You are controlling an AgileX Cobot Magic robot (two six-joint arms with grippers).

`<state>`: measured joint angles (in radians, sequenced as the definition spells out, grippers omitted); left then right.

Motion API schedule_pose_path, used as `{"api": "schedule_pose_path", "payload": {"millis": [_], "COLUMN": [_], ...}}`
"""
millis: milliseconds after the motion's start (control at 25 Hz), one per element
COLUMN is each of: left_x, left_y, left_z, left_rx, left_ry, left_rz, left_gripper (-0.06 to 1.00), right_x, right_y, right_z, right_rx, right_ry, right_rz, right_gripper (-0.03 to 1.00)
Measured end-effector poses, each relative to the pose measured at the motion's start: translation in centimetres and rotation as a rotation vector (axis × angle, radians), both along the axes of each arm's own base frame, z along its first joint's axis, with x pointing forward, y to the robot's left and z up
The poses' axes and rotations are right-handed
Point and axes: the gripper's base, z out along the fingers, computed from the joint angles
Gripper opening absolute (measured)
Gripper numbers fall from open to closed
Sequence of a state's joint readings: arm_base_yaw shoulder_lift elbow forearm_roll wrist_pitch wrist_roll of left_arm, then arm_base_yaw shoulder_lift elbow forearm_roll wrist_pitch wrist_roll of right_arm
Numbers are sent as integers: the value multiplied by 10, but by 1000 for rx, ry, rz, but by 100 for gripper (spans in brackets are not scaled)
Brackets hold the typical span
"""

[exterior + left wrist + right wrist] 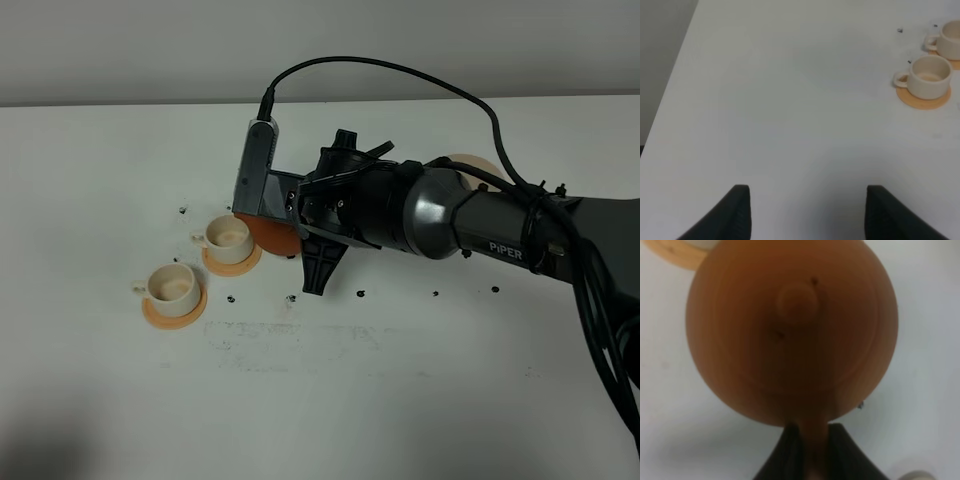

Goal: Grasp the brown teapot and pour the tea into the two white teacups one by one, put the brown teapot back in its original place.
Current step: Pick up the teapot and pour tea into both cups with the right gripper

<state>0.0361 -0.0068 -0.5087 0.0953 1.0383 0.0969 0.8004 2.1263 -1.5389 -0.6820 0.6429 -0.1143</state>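
Table: a white top (420,400) with faint scuffs and a scatter of small dark marks (434,293).
Right arm: dark and thick (470,225), it reaches in from the right side and across the middle. A black cable (400,70) loops over it.
Brown teapot: (790,330) held by its side handle and well apart from the beige coaster. In the high view it is mostly hidden behind the gripper, with only an orange-brown curve showing. That curve overlaps the saucer edge of the teacup by the teapot. The right wrist view shows the round lid and its knob face on. How far the pot is tipped cannot be read.
Right gripper: (810,452) clamped tight on the teapot's handle — two dark fingers pinch it from either side.
Left gripper: (807,192) spread wide with nothing between its fingers. It hangs over bare table, well apart from both cups.
Beige coaster: a pale disc (470,158) peeking out behind the right arm, with nothing visible on the part that shows.
Teacup by the teapot: cream-white (228,235), upright on its orange saucer (240,262), handle pointing away from the pot.
Other teacup: the same make (172,283), upright on a second orange saucer (175,312) — near the first cup, on the side away from the arm.
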Motion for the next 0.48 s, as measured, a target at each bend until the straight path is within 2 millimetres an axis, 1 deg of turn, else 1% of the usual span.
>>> {"api": "schedule_pose_path", "payload": {"millis": [480], "left_x": [0], "left_y": [0], "left_z": [0], "left_rx": [0], "left_ry": [0], "left_rz": [0], "left_gripper": [50], "right_x": [3], "right_y": [-1], "right_z": [2], "right_rx": [-43], "right_ry": [-46], "right_rz": [36], "right_gripper": [9]}}
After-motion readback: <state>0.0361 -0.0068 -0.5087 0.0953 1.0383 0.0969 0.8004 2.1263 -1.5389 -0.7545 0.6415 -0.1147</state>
